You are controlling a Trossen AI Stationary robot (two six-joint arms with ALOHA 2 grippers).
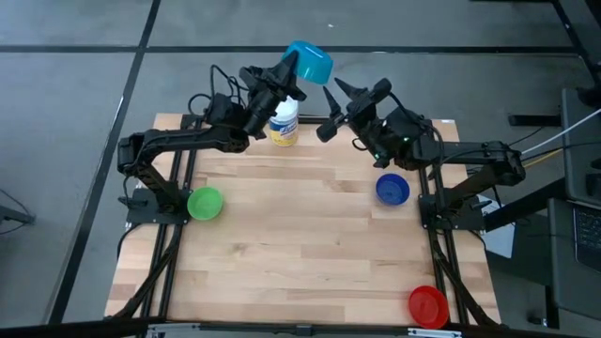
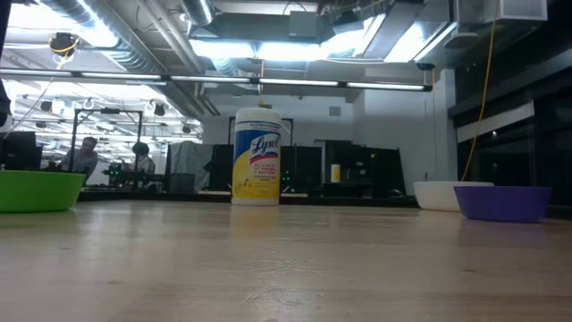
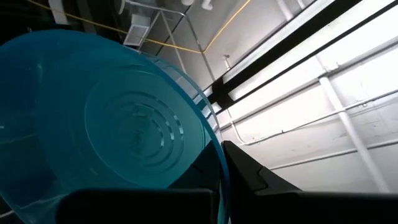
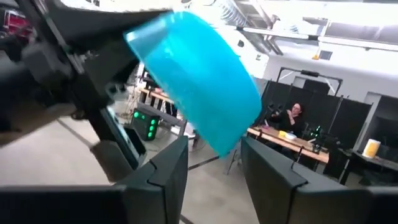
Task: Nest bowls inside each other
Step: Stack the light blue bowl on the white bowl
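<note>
My left gripper (image 1: 295, 68) is raised over the table's far edge, shut on a light blue bowl (image 1: 311, 60) that is tipped on its side. My right gripper (image 1: 329, 108) stands open just right of it. In the right wrist view its fingers (image 4: 168, 171) flank the lower end of the bowl's rim (image 4: 229, 140) without touching. A green bowl (image 1: 205, 203) sits at the left edge, a dark blue bowl (image 1: 392, 189) at the right and a red bowl (image 1: 427, 305) at the near right corner. A white bowl (image 2: 441, 194) shows only in the low view, beside the dark blue bowl (image 2: 502, 202). My left gripper pinches the light blue bowl's wall at the rim (image 3: 214, 158) between its two fingers; one finger (image 3: 255, 177) lies outside the wall. The fingers slant upward toward the far side. The bowl is lifted clear, its opening turned toward the gripper and its base pointing away.
A white canister with a yellow label (image 1: 284, 123) stands upright near the far edge, under the raised left gripper. The wooden table top (image 1: 300, 244) shows bare boards between the bowls. People and desks show in the room beyond the table.
</note>
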